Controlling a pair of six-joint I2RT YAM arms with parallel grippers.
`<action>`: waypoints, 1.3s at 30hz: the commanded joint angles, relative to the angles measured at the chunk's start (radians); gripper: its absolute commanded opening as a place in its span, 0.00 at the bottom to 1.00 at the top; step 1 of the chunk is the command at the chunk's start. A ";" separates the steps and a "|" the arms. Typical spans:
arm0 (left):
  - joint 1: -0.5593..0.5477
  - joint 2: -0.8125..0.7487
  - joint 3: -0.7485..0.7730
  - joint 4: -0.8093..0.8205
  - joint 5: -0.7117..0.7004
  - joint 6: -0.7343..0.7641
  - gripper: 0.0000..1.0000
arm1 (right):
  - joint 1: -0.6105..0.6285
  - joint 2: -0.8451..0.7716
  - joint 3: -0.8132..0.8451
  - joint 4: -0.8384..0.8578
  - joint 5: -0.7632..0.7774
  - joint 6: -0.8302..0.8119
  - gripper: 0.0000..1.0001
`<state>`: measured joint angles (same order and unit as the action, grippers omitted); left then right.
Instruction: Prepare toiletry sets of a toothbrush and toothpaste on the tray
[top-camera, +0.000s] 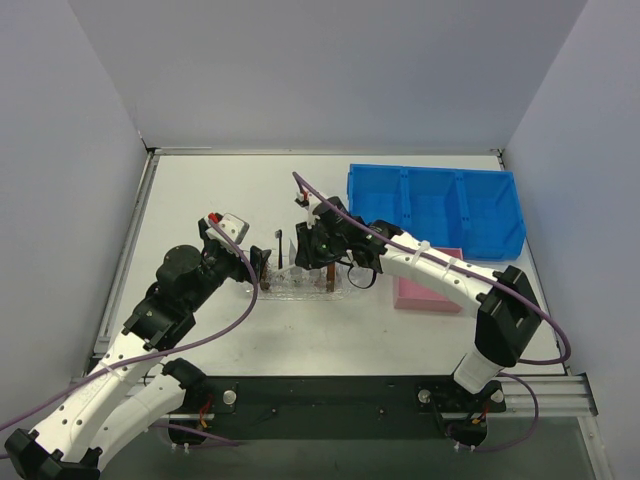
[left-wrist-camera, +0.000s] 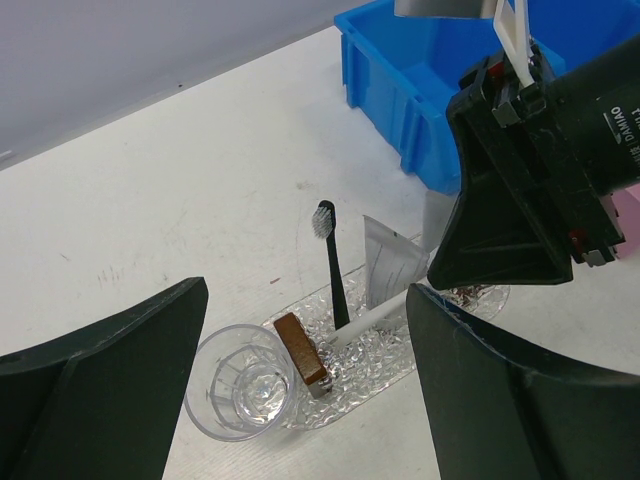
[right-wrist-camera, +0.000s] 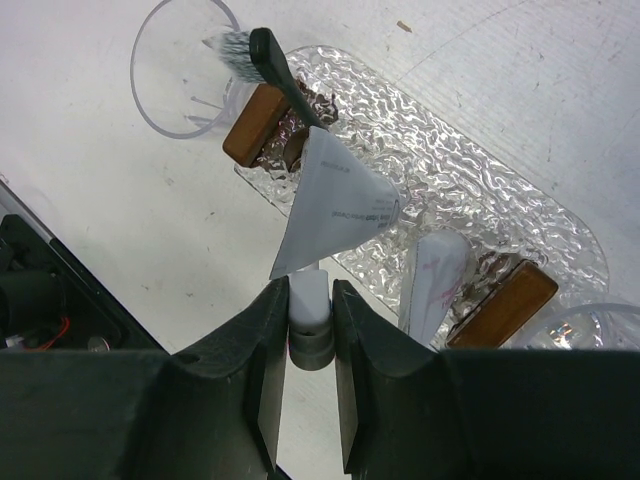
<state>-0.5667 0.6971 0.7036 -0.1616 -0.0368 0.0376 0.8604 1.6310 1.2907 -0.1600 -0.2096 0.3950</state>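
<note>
The clear textured tray (top-camera: 300, 288) (left-wrist-camera: 380, 362) (right-wrist-camera: 480, 175) lies mid-table between the arms. On it stand a black toothbrush (left-wrist-camera: 335, 270) (right-wrist-camera: 285, 75) and two silvery-white toothpaste tubes (right-wrist-camera: 335, 205) (right-wrist-camera: 435, 280), one of which also shows in the left wrist view (left-wrist-camera: 390, 265). My right gripper (right-wrist-camera: 310, 310) (top-camera: 328, 268) is shut on the end of the white toothbrush (left-wrist-camera: 375, 318) (right-wrist-camera: 309, 300), low over the tray's edge. My left gripper (left-wrist-camera: 310, 400) (top-camera: 262, 268) is open and empty at the tray's left end.
A clear cup (left-wrist-camera: 240, 385) (right-wrist-camera: 180, 70) and a brown block (left-wrist-camera: 300, 350) (right-wrist-camera: 255, 125) sit at the tray's left end. Another brown block (right-wrist-camera: 505, 305) and cup (right-wrist-camera: 595, 330) are at the other end. The blue bin (top-camera: 435, 210) and pink box (top-camera: 425, 290) stand right.
</note>
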 joint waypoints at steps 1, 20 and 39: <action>0.005 -0.007 0.004 0.033 0.012 0.007 0.91 | 0.014 0.001 0.045 -0.007 0.036 -0.010 0.20; 0.005 -0.011 0.002 0.033 0.014 0.008 0.91 | 0.028 -0.016 0.044 -0.009 0.044 -0.019 0.43; 0.005 -0.011 0.004 0.033 0.011 0.010 0.91 | 0.045 -0.071 0.038 -0.010 0.070 -0.038 0.54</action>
<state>-0.5667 0.6949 0.7036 -0.1616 -0.0360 0.0383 0.8925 1.6127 1.2964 -0.1638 -0.1638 0.3733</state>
